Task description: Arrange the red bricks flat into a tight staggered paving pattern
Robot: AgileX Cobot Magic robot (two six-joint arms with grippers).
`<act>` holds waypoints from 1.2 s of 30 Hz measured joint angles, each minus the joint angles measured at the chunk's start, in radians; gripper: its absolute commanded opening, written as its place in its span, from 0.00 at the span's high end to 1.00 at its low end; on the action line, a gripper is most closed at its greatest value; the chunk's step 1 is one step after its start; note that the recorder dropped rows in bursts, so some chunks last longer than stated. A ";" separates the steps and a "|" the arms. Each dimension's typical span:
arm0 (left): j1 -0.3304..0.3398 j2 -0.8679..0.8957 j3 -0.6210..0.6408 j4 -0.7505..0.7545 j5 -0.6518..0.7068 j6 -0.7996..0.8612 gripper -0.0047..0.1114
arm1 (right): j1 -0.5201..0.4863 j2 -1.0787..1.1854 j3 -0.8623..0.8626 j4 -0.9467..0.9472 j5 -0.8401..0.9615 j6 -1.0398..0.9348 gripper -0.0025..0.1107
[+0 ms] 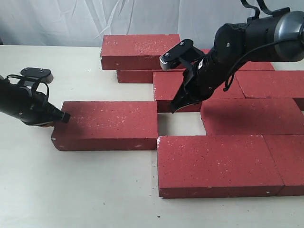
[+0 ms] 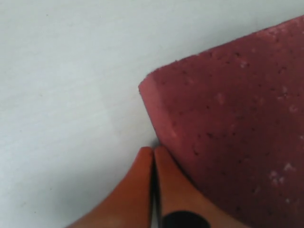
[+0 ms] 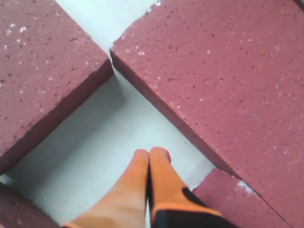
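Several red bricks lie flat on the table. One red brick (image 1: 107, 124) lies apart at the left, and my left gripper (image 1: 64, 117) is shut, its tips against that brick's left end. In the left wrist view the orange fingertips (image 2: 153, 151) meet beside the brick's corner (image 2: 228, 118). My right gripper (image 1: 175, 107) is shut and empty, hanging over a small bare gap (image 1: 180, 124) between the bricks. In the right wrist view its tips (image 3: 150, 153) point at the bare table, with a brick (image 3: 42, 71) on one side and a brick (image 3: 223, 80) on the other.
At the back, one brick (image 1: 140, 50) lies on top of another (image 1: 135, 76). More bricks fill the right: a middle one (image 1: 270, 83), one below it (image 1: 249, 116), a front one (image 1: 216, 164) and one at the edge (image 1: 289, 161). White table (image 1: 71, 190) spreads left and front.
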 measured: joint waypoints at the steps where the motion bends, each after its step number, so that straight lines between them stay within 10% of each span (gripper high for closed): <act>1: -0.005 0.000 0.000 0.000 -0.007 0.000 0.96 | 0.000 -0.001 0.002 0.002 -0.020 -0.002 0.99; 16: -0.026 0.000 0.000 -0.007 -0.055 0.004 0.96 | 0.127 -0.002 0.006 0.274 0.172 -0.360 0.99; 36: -0.026 0.000 0.000 -0.009 -0.049 0.008 0.96 | 0.228 0.101 -0.019 0.188 0.090 -0.412 0.99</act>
